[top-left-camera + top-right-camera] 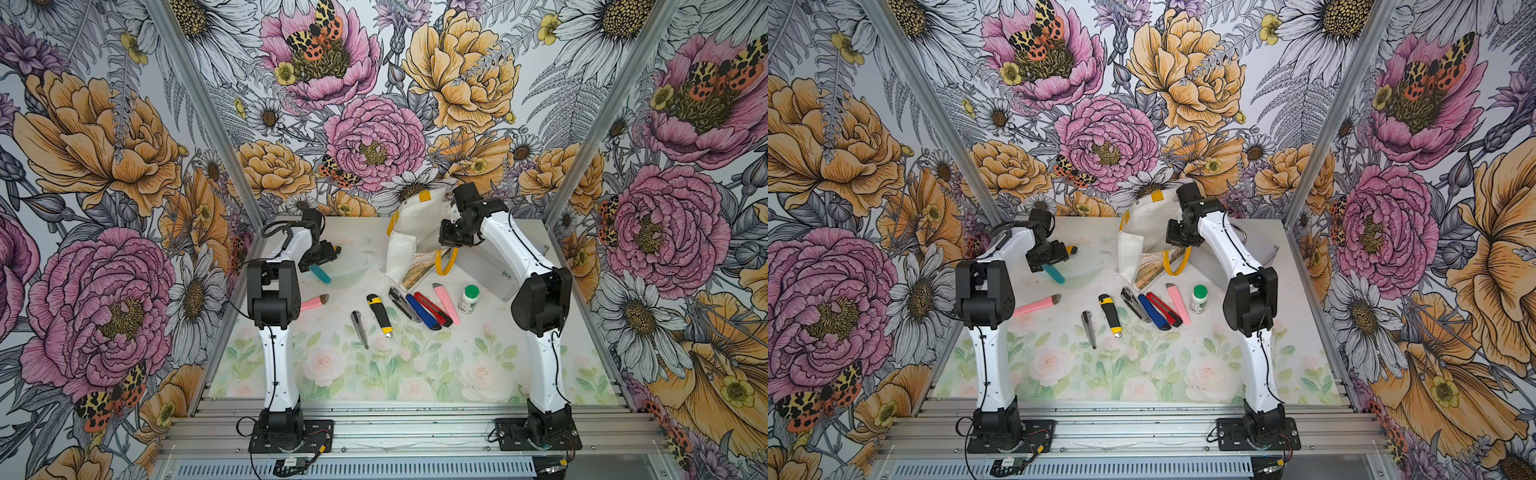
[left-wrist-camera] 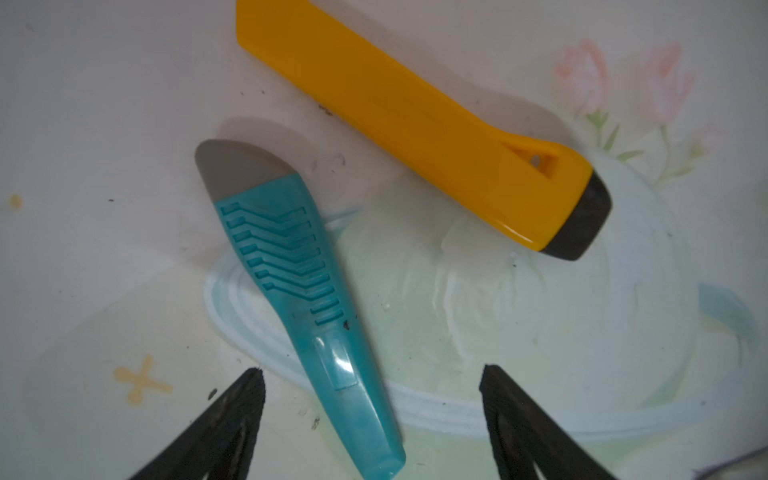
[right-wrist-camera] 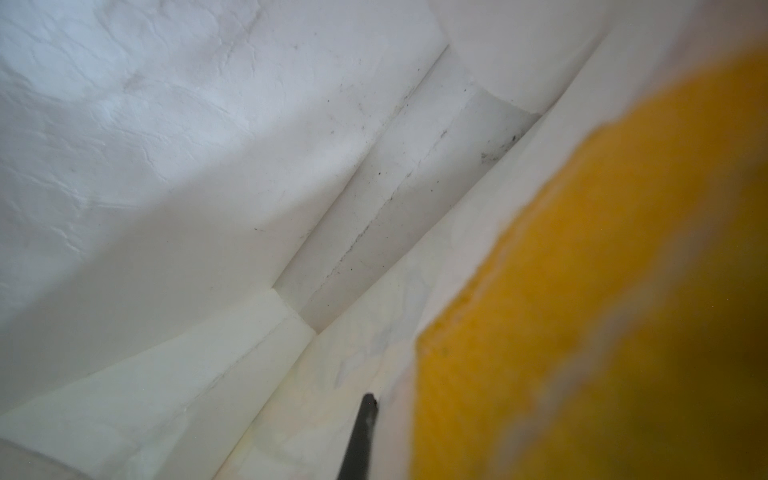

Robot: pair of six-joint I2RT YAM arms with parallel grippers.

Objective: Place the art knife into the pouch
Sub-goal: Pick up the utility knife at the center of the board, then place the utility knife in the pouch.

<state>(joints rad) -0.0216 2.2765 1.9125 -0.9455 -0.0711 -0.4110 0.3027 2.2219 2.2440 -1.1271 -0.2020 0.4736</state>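
- floral-papered cell, pale rose-print tabletop. several cutters lie on it. my judgement: the art knife in hand is the teal knife, at 10 o'clock of the table, lying flat across the rim of a printed bowl.
- left gripper hangs over the teal knife's tail end, jaws spread wide, grasping nothing.
- right gripper, at 1 o'clock, is clenched on the rim of the pouch beside a yellow handle. the pouch stands up, its white inside showing.
- step in hand: pick up the teal knife. lower until the fingers straddle its narrow waist, then close square across the width.
- stay clear of the orange knife, just beside it toward 1 o'clock.
- hidden: blade out or in, cannot tell. in both top views the gripper covers the knife's upper end and most of the orange knife. the right arm covers part of the pouch mouth. the right wrist view shows one fingertip only.
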